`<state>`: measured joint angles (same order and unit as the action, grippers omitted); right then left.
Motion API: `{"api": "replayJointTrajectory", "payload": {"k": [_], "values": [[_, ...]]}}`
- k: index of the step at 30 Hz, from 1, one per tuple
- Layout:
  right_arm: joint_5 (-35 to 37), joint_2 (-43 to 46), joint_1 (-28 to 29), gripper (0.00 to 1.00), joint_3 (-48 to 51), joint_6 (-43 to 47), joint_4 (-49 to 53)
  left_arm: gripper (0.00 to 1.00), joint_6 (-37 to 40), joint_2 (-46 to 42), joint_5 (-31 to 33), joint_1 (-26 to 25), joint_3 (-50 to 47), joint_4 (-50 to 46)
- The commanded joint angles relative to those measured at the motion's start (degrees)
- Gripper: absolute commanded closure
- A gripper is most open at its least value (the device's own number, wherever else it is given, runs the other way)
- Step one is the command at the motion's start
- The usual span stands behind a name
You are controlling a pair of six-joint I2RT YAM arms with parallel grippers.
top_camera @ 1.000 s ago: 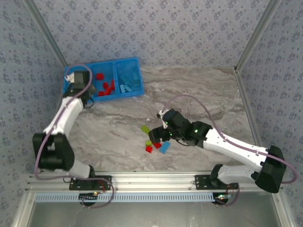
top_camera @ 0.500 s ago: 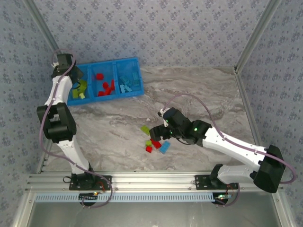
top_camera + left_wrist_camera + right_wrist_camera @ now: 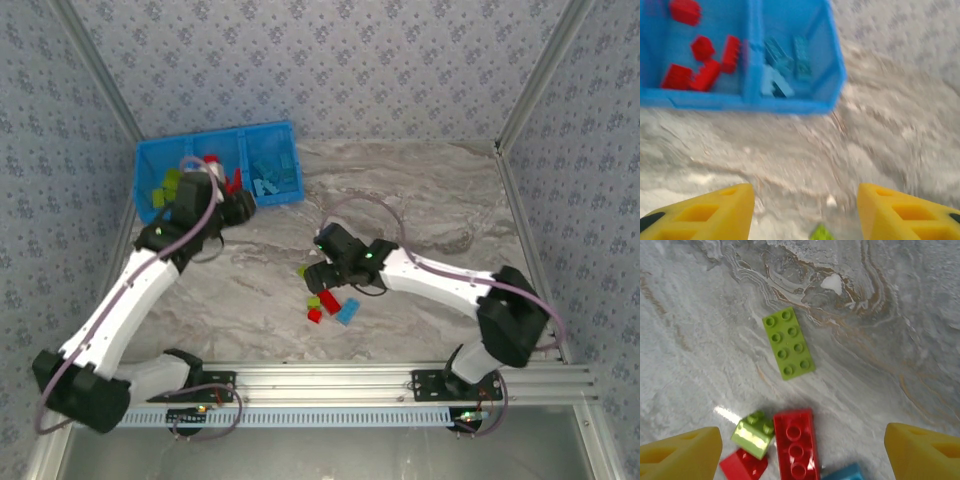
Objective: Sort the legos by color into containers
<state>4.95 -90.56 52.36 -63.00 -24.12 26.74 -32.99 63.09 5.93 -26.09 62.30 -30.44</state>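
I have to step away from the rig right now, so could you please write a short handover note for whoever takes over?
Left pincer: open, empty, over the table just in front of the bin.
Right pincer: open, empty, above the loose legos.
Done: bin holds lime bricks in the left compartment, red bricks in the middle, light blue bricks on the right.
Left: five on the table: two lime, two red, one light blue.
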Motion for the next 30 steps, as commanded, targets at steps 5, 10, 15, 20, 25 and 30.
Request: {"api": "replayJointTrajectory", "payload": {"k": [5,10,15,20,25,30], "values": [[1.91,-11.36,-0.42,0.18,-8.74,2.16,-2.02,0.45,-2.89,-9.41,8.73,-11.60,-11.86,-9.11],[3.43,-7.15,0.13,0.16,-4.81,1.94,1.12,0.45,-7.10,-10.50,5.14,-13.73,-16.33,-9.93],[2.64,-1.32,4.47,0.15,2.94,0.63,3.97,0.45,-7.65,-13.08,5.58,-14.96,-19.37,-8.76],[3.34,2.74,7.07,0.27,8.19,-2.37,5.12,0.43,-6.90,-12.47,6.86,-14.94,-19.15,-8.91],[2.81,2.43,8.87,0.29,9.91,-1.31,4.17,0.42,-6.82,-12.46,6.76,-14.93,-19.33,-8.77],[7.28,-1.26,9.07,0.30,7.56,0.75,3.62,0.39,-6.91,-13.21,7.17,-14.88,-19.54,-8.85]]}}
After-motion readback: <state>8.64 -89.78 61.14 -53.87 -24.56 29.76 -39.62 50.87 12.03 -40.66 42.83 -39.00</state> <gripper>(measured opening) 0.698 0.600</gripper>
